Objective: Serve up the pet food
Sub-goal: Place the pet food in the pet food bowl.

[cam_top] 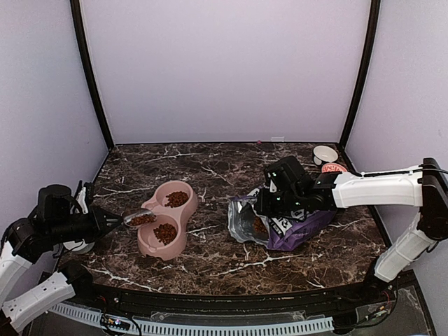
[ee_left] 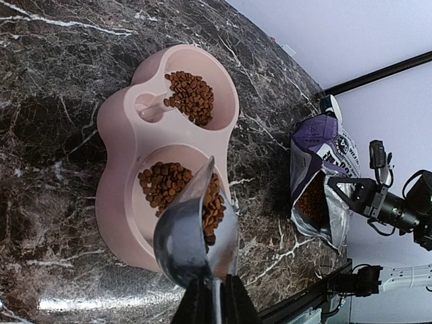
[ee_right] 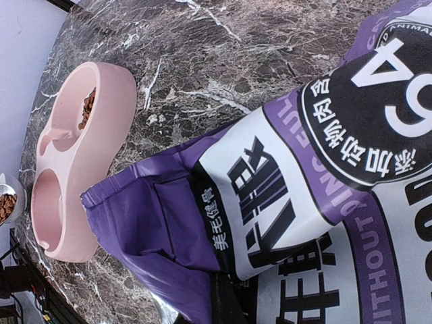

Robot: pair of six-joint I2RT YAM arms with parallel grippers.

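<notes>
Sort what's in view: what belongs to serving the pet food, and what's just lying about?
In use: pet food, scoop, pink double bowl, purple pet-food bag.
Lying about: small white bowl, small pink dish beside it.

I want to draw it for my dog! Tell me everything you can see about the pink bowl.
The pink bowl is one smooth, plastic-looking piece with two round wells and a small hollow between them. It sits flat on the marble table. Brown pet food lies in both wells. The left tool holds a grey, filled scoop tipped over one well.
</notes>
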